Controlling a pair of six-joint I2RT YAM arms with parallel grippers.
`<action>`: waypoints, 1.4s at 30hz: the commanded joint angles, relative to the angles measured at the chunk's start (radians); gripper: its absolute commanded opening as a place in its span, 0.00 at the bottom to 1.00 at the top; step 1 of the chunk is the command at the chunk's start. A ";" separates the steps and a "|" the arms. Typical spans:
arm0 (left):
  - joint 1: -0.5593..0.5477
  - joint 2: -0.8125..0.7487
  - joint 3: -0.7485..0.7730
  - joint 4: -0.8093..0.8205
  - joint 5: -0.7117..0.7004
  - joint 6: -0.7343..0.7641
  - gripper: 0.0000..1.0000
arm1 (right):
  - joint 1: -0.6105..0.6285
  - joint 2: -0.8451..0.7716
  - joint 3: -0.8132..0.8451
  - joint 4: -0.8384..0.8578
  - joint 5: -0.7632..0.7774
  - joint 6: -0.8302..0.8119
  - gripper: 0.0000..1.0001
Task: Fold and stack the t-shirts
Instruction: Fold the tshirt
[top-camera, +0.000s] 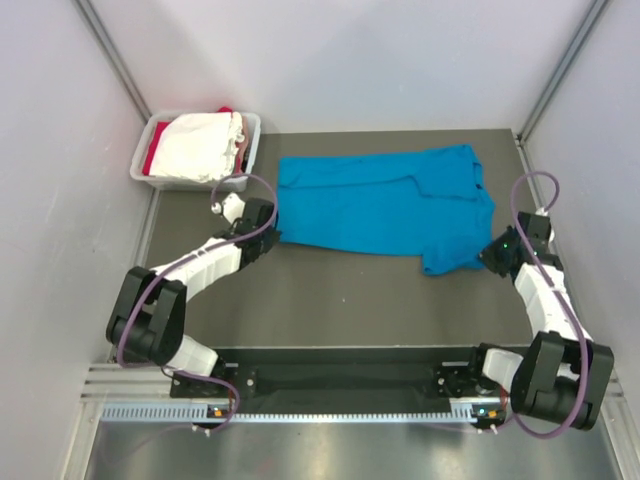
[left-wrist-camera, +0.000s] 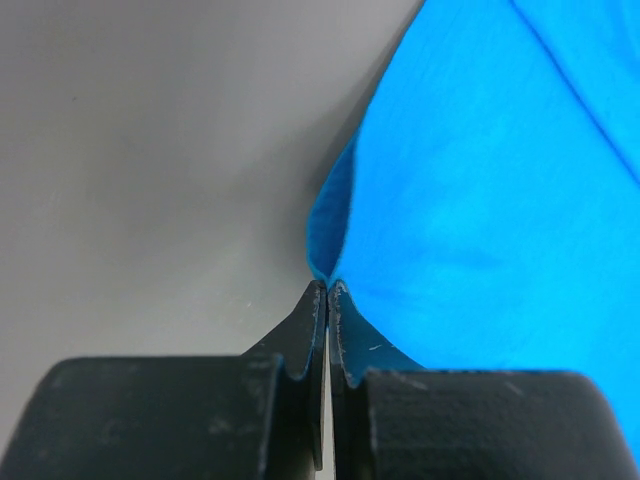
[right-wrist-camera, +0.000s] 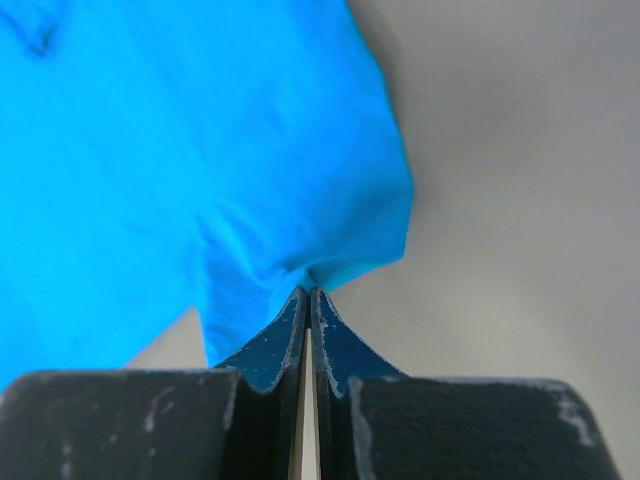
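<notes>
The blue shirt (top-camera: 380, 205) lay spread flat across the far half of the table (top-camera: 350, 300). Its long side ran left to right, it showed a few creases, and a sleeve stuck out toward the near right.

The left gripper (top-camera: 272, 230) sat at the shirt's near-left corner. In the left wrist view its fingers (left-wrist-camera: 300, 345) were pressed together with only a hairline slit between them. A small peak of blue cloth was pinched at their tips, and the cloth's edge lifted slightly off the table beside them.

The right gripper (top-camera: 489, 256) was at the near-right corner, by the sleeve. In the right wrist view its fingers (right-wrist-camera: 345, 350) were likewise squeezed together on a puckered fold of the blue cloth, which bunched up just ahead of the tips. Both arms reached in from the near edge, one on each side of the shirt.

In the far-left corner stood a pale tub (top-camera: 254, 130), just beyond the left gripper and well apart from the right one. A crumpled white shirt (top-camera: 205, 145) filled most of it. A red shirt (top-camera: 152, 158) showed beneath the white one along the tub's left side and at its far edge.
</notes>
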 joint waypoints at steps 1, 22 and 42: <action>0.000 0.044 0.083 -0.027 -0.056 -0.021 0.00 | -0.002 0.060 0.103 0.136 0.001 -0.003 0.00; 0.000 0.207 0.273 -0.136 -0.222 -0.096 0.00 | 0.055 0.423 0.469 0.336 -0.033 0.036 0.00; -0.037 0.167 0.295 -0.139 -0.147 0.191 0.00 | 0.084 0.448 0.562 0.265 -0.018 -0.049 0.00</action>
